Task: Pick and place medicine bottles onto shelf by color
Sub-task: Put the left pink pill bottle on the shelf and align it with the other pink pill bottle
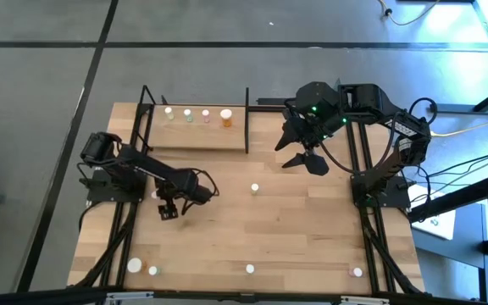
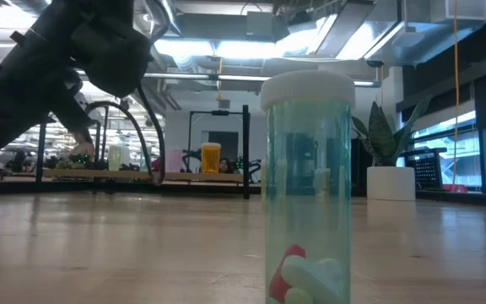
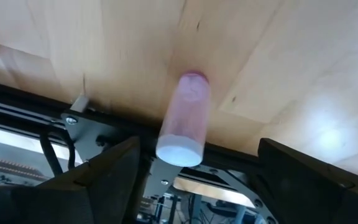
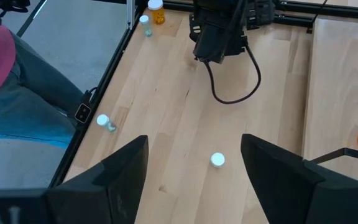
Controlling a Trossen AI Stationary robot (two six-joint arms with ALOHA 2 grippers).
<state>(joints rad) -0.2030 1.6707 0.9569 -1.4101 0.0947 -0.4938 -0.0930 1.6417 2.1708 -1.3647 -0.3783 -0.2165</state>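
From above, the left gripper (image 1: 167,209) hangs over the table's left edge; the right gripper (image 1: 305,159) waits beside the shelf (image 1: 195,135), released. Left wrist: fingers spread, a pink bottle (image 3: 184,119) standing between them, ungrasped. Probably light, slick and tippy; clamp mid-body.

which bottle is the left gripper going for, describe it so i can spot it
On the table's left side, find the open left gripper. The pink bottle stands between its fingers near the table edge, white-capped and the only bottle there; the others sit on the shelf or scattered elsewhere.
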